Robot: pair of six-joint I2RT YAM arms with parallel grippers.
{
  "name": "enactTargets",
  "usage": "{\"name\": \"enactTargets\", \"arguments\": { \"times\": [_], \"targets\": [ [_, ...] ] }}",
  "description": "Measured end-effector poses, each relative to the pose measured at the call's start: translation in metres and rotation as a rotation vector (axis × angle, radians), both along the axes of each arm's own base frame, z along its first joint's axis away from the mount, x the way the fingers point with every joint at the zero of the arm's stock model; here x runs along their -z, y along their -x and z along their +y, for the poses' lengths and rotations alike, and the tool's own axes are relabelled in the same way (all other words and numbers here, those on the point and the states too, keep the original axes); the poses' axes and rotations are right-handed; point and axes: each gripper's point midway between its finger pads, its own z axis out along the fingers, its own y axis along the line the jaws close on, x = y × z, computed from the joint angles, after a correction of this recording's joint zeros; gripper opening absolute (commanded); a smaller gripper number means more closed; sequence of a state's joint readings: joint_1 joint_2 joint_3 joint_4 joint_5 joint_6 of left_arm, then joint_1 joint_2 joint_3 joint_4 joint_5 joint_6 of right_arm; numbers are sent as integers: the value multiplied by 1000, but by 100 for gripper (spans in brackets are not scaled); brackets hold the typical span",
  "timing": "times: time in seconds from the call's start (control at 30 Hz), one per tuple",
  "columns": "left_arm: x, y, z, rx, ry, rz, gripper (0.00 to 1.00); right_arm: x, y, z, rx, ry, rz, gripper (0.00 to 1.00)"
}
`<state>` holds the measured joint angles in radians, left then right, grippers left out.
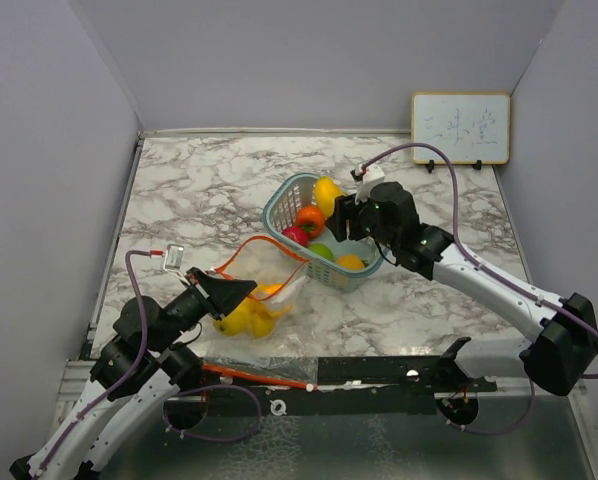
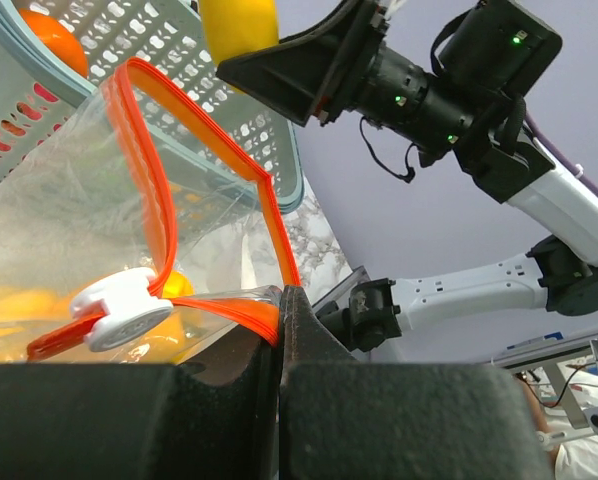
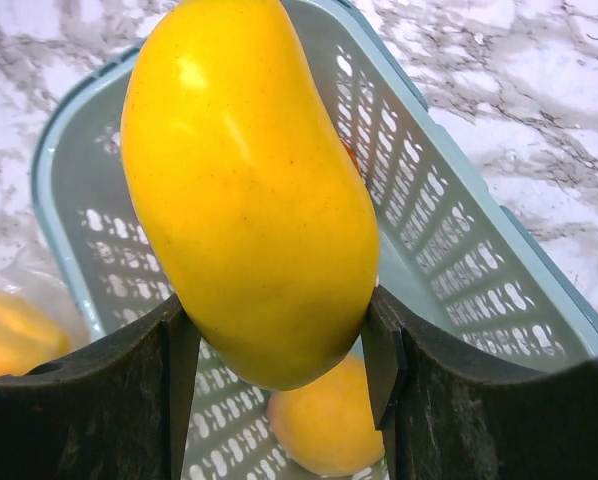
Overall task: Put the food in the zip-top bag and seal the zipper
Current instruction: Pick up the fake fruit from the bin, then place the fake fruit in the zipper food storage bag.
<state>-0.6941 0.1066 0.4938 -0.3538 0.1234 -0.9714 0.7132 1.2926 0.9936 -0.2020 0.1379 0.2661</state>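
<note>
The clear zip-top bag [image 1: 264, 300] lies on the marble near the left arm, with yellow food [image 1: 245, 318] inside. Its orange-red zipper [image 2: 154, 200] loops open, and a white slider [image 2: 124, 305] sits on the strip. My left gripper [image 2: 281, 300] is shut on the mouth edge of the bag. My right gripper [image 3: 276, 305] is shut on a long yellow fruit [image 3: 249, 190] and holds it above the teal basket [image 3: 459, 260]. In the basket lie an orange-red pepper [image 1: 310, 218], a red ball [image 1: 296, 236], a green piece [image 1: 321, 251] and an orange one [image 1: 350, 262].
The teal basket [image 1: 279, 205] stands just behind the bag, almost touching its raised mouth. A small whiteboard [image 1: 460, 128] leans at the back right. Grey walls close in both sides. A black rail [image 1: 379, 375] runs along the near edge.
</note>
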Motion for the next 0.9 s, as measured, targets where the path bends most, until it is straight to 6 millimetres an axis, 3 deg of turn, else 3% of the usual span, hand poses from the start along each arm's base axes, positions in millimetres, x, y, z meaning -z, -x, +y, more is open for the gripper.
{"name": "enactTargets", "arguments": {
  "times": [0.23,0.27,0.33,0.5,0.63,0.73,0.9],
  "targets": [
    [5,-1,-1,0,-1,17,0,-24,23,14,-134,-85,-13,19],
    [9,-2,-2,0,-8,35,0,-57,52,33,-322,-189,-55,19],
    [9,-2,-2,0,-10,39,0,-65,61,39,-377,-221,-62,18],
    [16,-5,-5,0,-32,65,0,-90,117,81,-667,-335,-76,19],
    [15,-5,-5,1,-28,63,0,-83,156,116,-821,-366,-31,18],
    [12,-4,-6,6,-18,55,0,-64,161,127,-834,-357,23,19],
    [8,-3,-7,19,-13,38,0,-36,158,128,-808,-324,97,19]
  ]
}}
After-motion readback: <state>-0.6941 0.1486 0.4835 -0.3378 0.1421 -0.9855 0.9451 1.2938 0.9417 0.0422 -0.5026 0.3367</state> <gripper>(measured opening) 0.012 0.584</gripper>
